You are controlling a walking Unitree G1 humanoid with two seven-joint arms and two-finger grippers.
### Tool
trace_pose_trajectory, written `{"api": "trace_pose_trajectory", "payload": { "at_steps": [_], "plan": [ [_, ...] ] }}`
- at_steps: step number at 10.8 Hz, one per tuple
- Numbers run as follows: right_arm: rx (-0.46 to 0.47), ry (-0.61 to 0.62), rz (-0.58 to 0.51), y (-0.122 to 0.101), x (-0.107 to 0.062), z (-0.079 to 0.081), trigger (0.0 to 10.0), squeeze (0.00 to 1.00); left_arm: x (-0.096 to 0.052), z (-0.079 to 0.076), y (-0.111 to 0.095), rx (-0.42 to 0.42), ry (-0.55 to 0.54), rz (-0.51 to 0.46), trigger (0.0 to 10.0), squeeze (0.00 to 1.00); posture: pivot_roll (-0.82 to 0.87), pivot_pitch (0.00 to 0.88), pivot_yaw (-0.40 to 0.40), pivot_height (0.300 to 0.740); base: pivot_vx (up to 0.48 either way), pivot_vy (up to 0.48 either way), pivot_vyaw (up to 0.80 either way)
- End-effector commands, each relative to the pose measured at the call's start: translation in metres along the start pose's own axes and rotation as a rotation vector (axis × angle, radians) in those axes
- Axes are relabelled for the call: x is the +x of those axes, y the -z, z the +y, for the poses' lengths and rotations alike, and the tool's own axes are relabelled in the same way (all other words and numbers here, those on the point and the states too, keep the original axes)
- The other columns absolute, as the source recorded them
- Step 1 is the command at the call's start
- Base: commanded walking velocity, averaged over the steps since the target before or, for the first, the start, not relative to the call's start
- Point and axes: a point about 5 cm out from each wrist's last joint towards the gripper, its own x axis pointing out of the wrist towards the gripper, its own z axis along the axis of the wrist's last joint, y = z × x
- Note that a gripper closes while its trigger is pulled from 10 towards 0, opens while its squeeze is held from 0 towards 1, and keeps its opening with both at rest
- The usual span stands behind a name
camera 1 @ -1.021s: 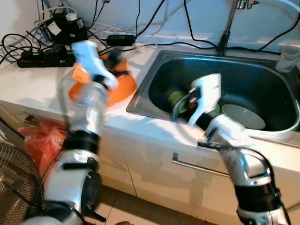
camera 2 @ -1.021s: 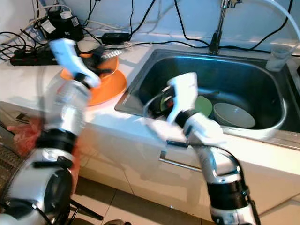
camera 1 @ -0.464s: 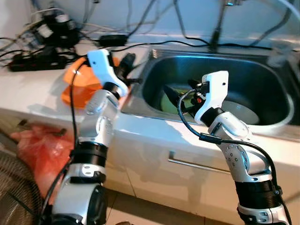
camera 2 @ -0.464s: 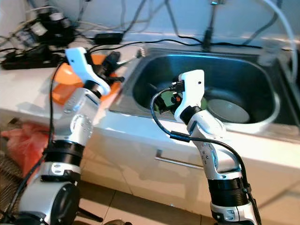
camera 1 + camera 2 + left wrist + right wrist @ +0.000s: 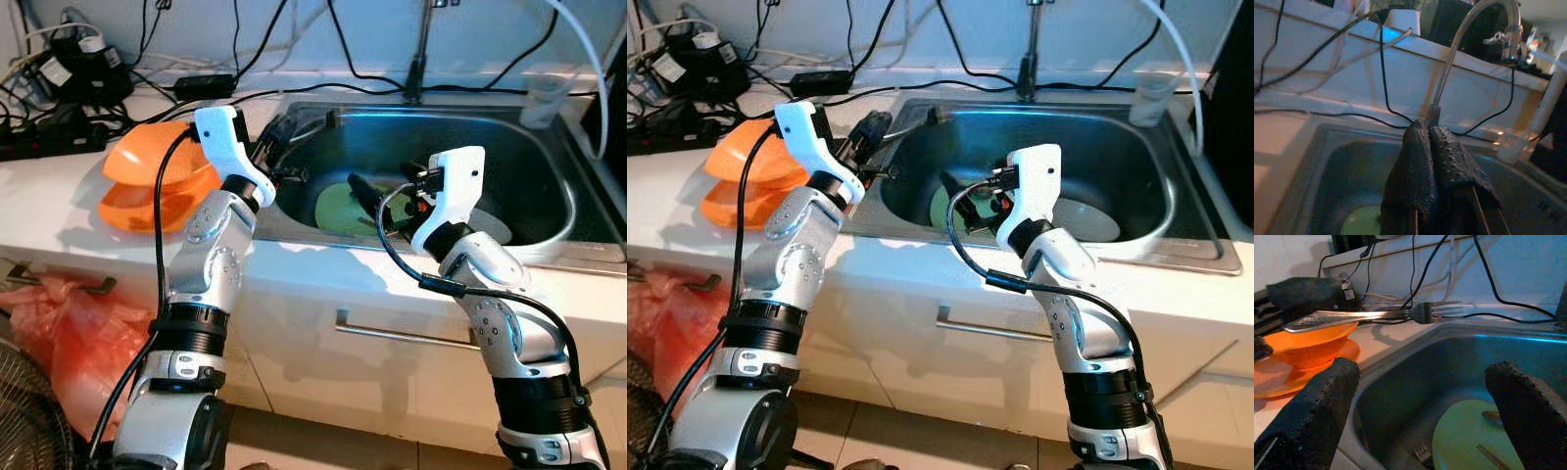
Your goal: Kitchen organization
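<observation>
My left gripper [image 5: 281, 138] is shut on a silver fork [image 5: 1400, 313], held level above the left rim of the steel sink [image 5: 549, 250], tines pointing over the basin. My right gripper [image 5: 377, 208] is open above the sink, well over a green plate [image 5: 338, 206] on the sink floor. A white bowl [image 5: 1087, 217] lies beside that plate, partly behind my right arm. On the plate rests a spoon [image 5: 1493, 417], and another fork [image 5: 1422, 453] lies next to it. An orange bowl [image 5: 147, 166] sits on an orange plate [image 5: 137, 208] on the counter to the left.
The faucet [image 5: 419, 49] rises behind the sink, with a clear cup [image 5: 544, 98] at the back right corner. Black cables and a power strip [image 5: 39, 137] crowd the back left counter. A red bag [image 5: 59, 333] hangs from a cabinet handle; a drawer handle [image 5: 392, 333] is below.
The camera has shifted. My left gripper has carried the fork from over the orange dishes to above the sink's left rim. The right gripper stays open above the basin.
</observation>
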Motion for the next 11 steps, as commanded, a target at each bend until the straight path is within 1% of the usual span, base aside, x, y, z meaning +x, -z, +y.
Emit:
{"api": "trace_pose_trajectory", "payload": {
  "at_steps": [1,3,5,6,7,8,10,11],
  "plan": [
    [0.003,0.011,-0.024,-0.005,0.004,0.000,10.0,0.00,0.002,-0.004,-0.009,-0.041,0.017,-0.019,0.0,0.00,0.05,0.000,0.099,0.740,0.000,0.000,0.00],
    [0.076,0.071,-0.069,-0.009,0.009,-0.007,10.0,0.00,0.001,-0.012,-0.008,-0.209,0.069,0.021,0.0,0.00,0.06,0.000,0.104,0.740,0.000,0.000,0.00],
    [0.135,0.136,-0.111,-0.013,0.015,-0.014,10.0,0.00,0.000,-0.017,-0.010,-0.299,0.093,0.035,0.0,0.00,0.07,0.000,0.106,0.740,0.000,0.000,0.00],
    [0.220,0.185,-0.150,-0.016,0.024,-0.019,10.0,0.00,-0.001,-0.023,-0.009,-0.397,0.098,0.049,0.0,0.00,0.07,0.000,0.105,0.740,0.000,0.000,0.00],
    [0.267,0.210,-0.169,-0.017,0.029,-0.022,10.0,0.21,-0.003,-0.026,-0.008,-0.436,0.100,0.058,0.0,0.00,0.08,0.000,0.106,0.740,0.000,0.000,0.00],
    [0.292,0.232,-0.181,-0.018,0.035,-0.023,10.0,1.00,-0.003,-0.028,-0.007,-0.441,0.099,0.065,0.0,0.00,0.08,0.000,0.108,0.740,0.000,0.000,0.00],
    [0.318,0.259,-0.188,-0.017,0.041,-0.026,10.0,1.00,-0.002,-0.028,-0.011,-0.462,0.098,0.060,0.0,0.00,0.08,0.000,0.109,0.740,0.000,0.000,0.00],
    [0.345,0.265,-0.189,-0.015,0.044,-0.025,10.0,1.00,0.000,-0.025,-0.016,-0.495,0.088,0.043,0.0,0.00,0.08,0.000,0.109,0.740,0.000,0.000,0.00]
  ]
}}
